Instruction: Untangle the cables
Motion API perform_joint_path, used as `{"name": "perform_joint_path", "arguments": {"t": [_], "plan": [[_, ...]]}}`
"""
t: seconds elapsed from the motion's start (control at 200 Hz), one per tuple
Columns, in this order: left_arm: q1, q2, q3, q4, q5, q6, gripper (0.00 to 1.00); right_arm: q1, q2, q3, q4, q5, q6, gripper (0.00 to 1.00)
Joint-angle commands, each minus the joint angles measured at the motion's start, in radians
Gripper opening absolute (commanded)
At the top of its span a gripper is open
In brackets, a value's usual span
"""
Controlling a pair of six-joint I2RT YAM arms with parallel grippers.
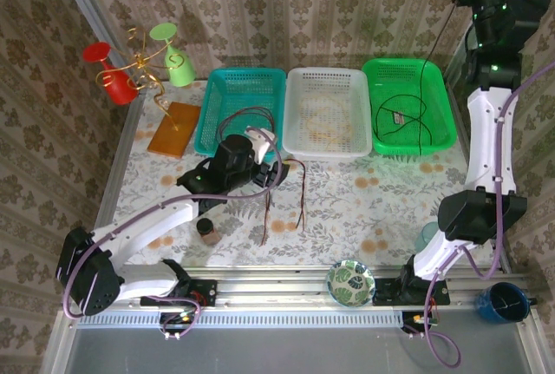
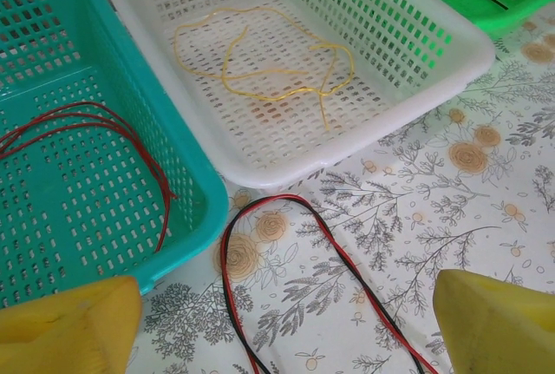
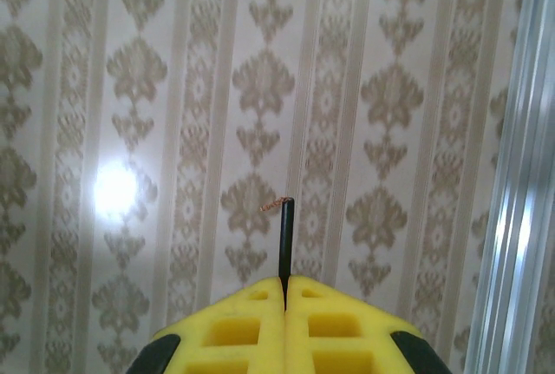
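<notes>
We're on the black cable [image 3: 285, 235]: right hand [image 3: 284, 282] clamped shut on it, high over the green basket [image 1: 399, 65]. Left hand [image 2: 282, 326] wide open, empty, above the red-black cable [image 2: 274, 199] on the worktop [image 2: 486, 209]. Next, probably: release black, then pinch that one.

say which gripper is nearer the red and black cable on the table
Left. The left gripper hovers above the red and black cable; the right gripper is high beyond the green basket.
</notes>
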Motion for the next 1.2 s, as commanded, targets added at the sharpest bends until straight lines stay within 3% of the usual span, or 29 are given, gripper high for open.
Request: {"name": "perform_joint_path", "arguments": {"t": [0.0, 0.16, 0.4, 0.53, 0.715, 0.88, 0.965, 1.07, 1.195], "plan": [[-0.014, 0.012, 0.021, -0.005, -0.013, -0.017, 0.88, -0.015, -0.008, 0.073, 0.068, -0.009, 0.015, 0.0], [-0.026, 0.017, 0.024, -0.004, -0.02, -0.021, 0.88, -0.039, -0.012, 0.027, 0.091, -0.007, 0.027, 0.0], [-0.045, 0.016, 0.021, -0.012, -0.028, -0.028, 0.88, -0.069, -0.002, -0.198, 0.241, -0.061, 0.116, 0.0], [-0.05, 0.008, 0.014, -0.013, -0.035, -0.031, 0.88, -0.068, -0.006, -0.2, 0.146, -0.088, 0.148, 0.0], [-0.056, 0.007, 0.003, 0.008, -0.042, -0.041, 0.88, -0.016, -0.131, -0.507, 0.154, -0.117, 0.118, 0.0], [-0.058, 0.014, 0.02, -0.015, -0.032, -0.028, 0.88, 0.032, -0.221, -0.765, 0.161, -0.006, 0.08, 0.0], [-0.058, 0.012, 0.021, -0.02, -0.033, -0.019, 0.88, 0.046, -0.234, -0.845, 0.151, 0.126, 0.051, 0.0], [-0.058, 0.01, 0.021, -0.024, -0.031, -0.022, 0.89, 0.047, -0.226, -0.878, 0.09, 0.3, 0.041, 0.0], [-0.06, 0.014, 0.021, -0.018, -0.031, -0.029, 0.88, 0.034, -0.181, -0.84, -0.044, 0.368, 0.071, 0.0]]}}
